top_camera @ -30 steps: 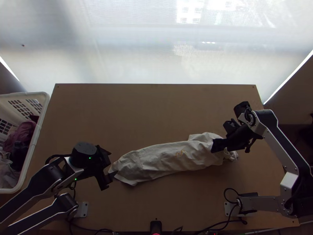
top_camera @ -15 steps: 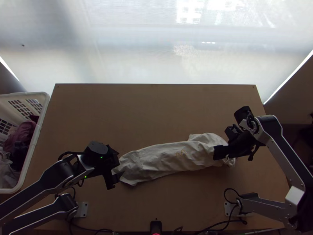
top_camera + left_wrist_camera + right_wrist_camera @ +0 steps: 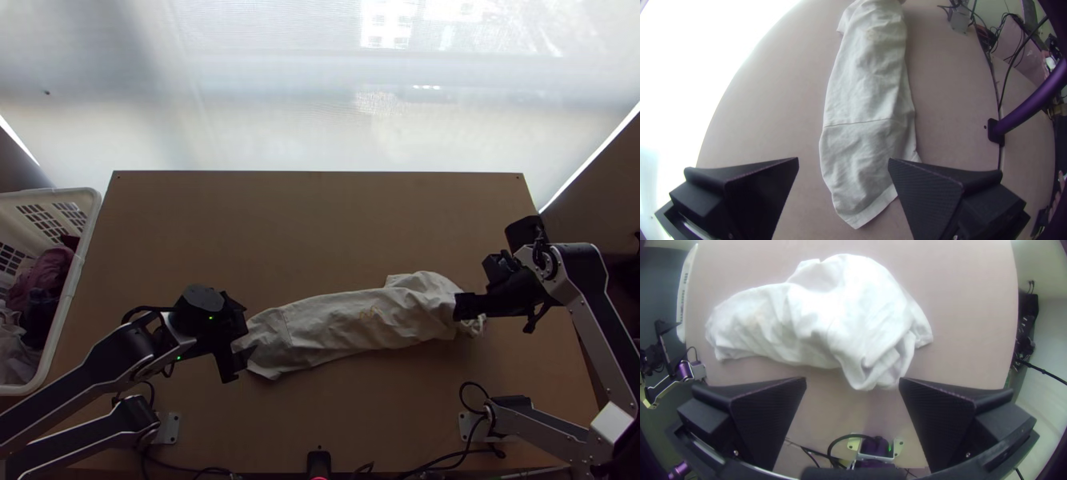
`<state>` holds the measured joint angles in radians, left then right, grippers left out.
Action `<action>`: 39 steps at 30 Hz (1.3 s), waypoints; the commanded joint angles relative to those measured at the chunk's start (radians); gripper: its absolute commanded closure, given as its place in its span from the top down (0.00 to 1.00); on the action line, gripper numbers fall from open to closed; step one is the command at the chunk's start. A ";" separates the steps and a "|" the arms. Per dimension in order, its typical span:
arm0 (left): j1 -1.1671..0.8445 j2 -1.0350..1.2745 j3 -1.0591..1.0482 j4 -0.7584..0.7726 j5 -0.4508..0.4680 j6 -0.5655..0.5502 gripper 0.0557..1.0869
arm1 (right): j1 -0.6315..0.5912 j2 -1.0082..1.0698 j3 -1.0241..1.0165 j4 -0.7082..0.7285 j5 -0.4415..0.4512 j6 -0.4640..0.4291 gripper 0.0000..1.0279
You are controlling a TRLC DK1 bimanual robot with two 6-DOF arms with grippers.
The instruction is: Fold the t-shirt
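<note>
Pale metal shows nearest us: the left arm's mounting plate (image 3: 167,430) and the right arm's mounting plate (image 3: 470,426) sit well apart by the table's near edge, presumably so both arms can serve one garment from opposite ends.

A little farther in, our left gripper (image 3: 843,161) has its fingers parted, nothing clasped, at the narrow end of the t-shirt (image 3: 352,324). One finger overlaps the cloth's edge from above; we judge it is placed to pinch that hemmed end, though we cannot tell whether it touches. Our right gripper (image 3: 852,381) is likewise released, its tips apart by the bunched end, perhaps poised to take the loose folds there.

Between the two, the t-shirt lies lengthwise across the near half of the table (image 3: 304,224) as a long, uneven strip. Near the left gripper it is flatter, with a seam (image 3: 858,122) running across; toward the right gripper it swells into rumples. We take it as gathered into a band but not neatly folded, so smoothing the lump would likely help before halving it; otherwise the crumple may get trapped inside.

Off the left side stands a white basket (image 3: 70,296) holding other clothes (image 3: 50,270), handy for laundry. Beyond the far edge, a pale screen (image 3: 240,96) lets in light.
</note>
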<state>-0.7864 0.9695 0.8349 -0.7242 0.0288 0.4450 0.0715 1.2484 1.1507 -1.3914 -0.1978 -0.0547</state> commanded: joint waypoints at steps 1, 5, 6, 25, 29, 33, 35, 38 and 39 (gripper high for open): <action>-0.010 0.017 0.004 0.008 -0.004 0.000 0.95 | -0.029 0.086 0.020 0.120 0.003 0.015 0.93; -0.011 0.015 -0.002 0.005 -0.003 0.000 0.95 | -0.024 0.180 0.049 0.239 0.003 0.033 0.88; -0.013 0.015 -0.002 0.006 -0.003 0.000 0.95 | -0.021 0.206 0.053 0.265 0.003 0.035 0.87; -0.139 0.018 -0.131 0.048 -0.007 0.020 0.95 | 0.099 0.519 0.098 0.503 0.003 0.046 0.47; -0.175 0.052 -0.160 0.075 -0.020 0.040 0.95 | 0.122 0.525 0.089 0.523 0.003 0.044 0.22; -0.160 0.100 -0.181 0.135 -0.023 0.046 0.95 | 0.128 0.514 0.083 0.523 0.003 0.041 0.12; -0.145 0.124 -0.174 0.155 -0.023 0.047 0.95 | 0.126 0.510 0.084 0.505 0.003 0.042 0.12; -0.126 0.144 -0.152 0.180 -0.023 0.044 0.95 | 0.122 0.493 0.076 0.491 0.003 0.032 0.12; -0.120 0.152 -0.148 0.186 -0.023 0.044 0.95 | 0.120 0.487 0.073 0.491 0.003 0.029 0.12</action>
<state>-0.9272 1.0676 0.6781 -0.5922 0.0093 0.4850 0.1883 1.7565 1.2366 -0.8845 -0.1944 -0.0116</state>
